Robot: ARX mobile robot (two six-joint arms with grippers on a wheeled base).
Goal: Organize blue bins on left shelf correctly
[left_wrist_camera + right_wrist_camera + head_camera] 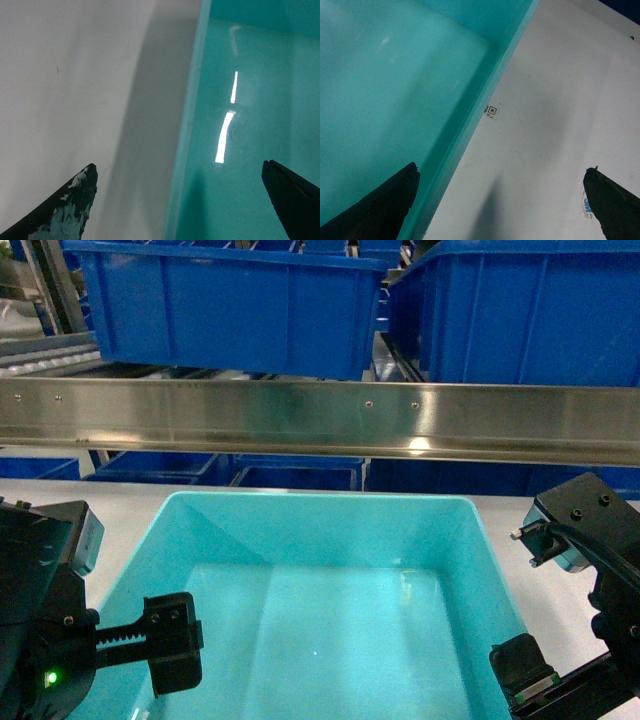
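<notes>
My head view cuts off the near end of the turquoise tub at the bottom edge, and my left pincer hides part of its left wall. The shelf rail runs out of both sides and covers the tops of the dark blue bins below. On the worktop, a small square marker is too tiny to read. Both wrist views show only my fingertips.

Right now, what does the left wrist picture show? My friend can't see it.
An aqua tub's left wall runs up the picture, shiny inside with light streaks. White tabletop lies to its left. The left gripper is open, one dark jaw either side of the wall.
</notes>
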